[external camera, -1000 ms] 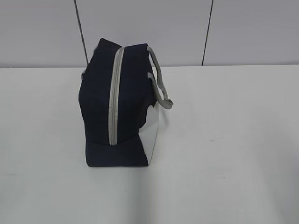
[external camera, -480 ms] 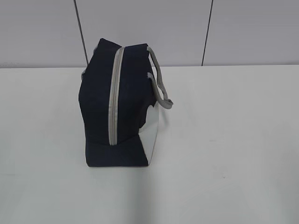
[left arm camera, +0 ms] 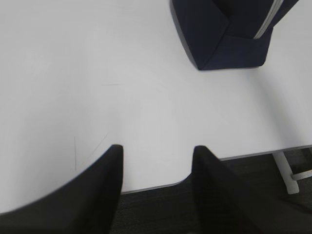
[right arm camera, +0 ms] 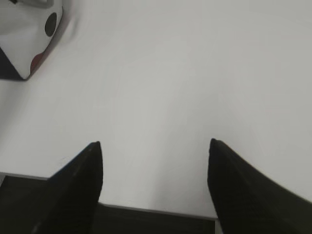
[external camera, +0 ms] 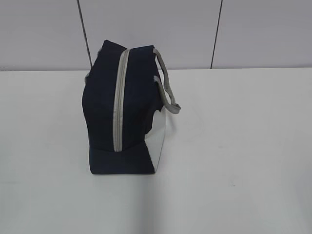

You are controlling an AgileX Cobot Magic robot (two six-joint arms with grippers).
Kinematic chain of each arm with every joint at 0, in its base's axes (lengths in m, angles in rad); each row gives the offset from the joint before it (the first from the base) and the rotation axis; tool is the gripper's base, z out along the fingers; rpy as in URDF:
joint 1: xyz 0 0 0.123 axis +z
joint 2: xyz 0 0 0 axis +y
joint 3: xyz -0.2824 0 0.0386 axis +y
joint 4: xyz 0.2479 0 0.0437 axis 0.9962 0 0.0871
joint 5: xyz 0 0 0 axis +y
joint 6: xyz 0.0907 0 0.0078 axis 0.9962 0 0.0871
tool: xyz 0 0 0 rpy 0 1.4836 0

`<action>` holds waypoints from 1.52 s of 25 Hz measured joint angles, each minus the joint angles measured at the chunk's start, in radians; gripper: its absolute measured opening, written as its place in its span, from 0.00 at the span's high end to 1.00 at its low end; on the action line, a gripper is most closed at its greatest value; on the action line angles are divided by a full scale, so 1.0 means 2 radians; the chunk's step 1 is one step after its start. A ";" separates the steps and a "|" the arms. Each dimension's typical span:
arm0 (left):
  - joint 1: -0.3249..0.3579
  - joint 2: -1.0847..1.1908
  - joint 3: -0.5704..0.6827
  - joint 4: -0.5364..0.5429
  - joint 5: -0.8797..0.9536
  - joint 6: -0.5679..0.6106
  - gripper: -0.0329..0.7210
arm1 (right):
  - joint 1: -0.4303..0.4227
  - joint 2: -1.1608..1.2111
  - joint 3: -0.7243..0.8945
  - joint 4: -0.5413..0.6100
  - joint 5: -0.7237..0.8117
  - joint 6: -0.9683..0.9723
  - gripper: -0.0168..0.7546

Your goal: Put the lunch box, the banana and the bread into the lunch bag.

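The navy lunch bag (external camera: 102,112) stands on the white table (external camera: 234,146) left of the middle, its grey zipper (external camera: 117,102) closed along the top and front. The lunch box, the banana and the bread are out of view. Neither arm shows in the exterior view. In the left wrist view my left gripper (left arm camera: 157,148) hangs open and empty over the table's near edge, with the lunch bag (left arm camera: 219,34) far ahead to the right. My right gripper (right arm camera: 155,144) is open and empty too, with a white corner of the lunch bag (right arm camera: 24,39) at the upper left.
A grey strap handle (external camera: 168,92) loops out from the bag's right side. A grey panelled wall (external camera: 253,34) rises behind the table. Dark floor (left arm camera: 161,209) and a white table leg (left arm camera: 285,170) lie below the near edge.
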 joint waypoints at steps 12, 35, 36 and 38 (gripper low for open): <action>0.000 0.000 0.000 0.000 0.000 0.000 0.57 | 0.000 0.000 0.014 -0.007 -0.034 -0.001 0.33; 0.034 0.000 0.000 0.000 0.000 0.000 0.60 | -0.020 0.000 0.014 -0.007 -0.035 -0.002 0.33; 0.041 0.000 0.000 0.000 0.000 0.000 0.60 | -0.026 0.000 0.014 -0.007 -0.035 -0.002 0.33; 0.048 0.000 0.000 0.000 0.000 0.000 0.60 | -0.035 0.000 0.014 -0.007 -0.035 -0.002 0.33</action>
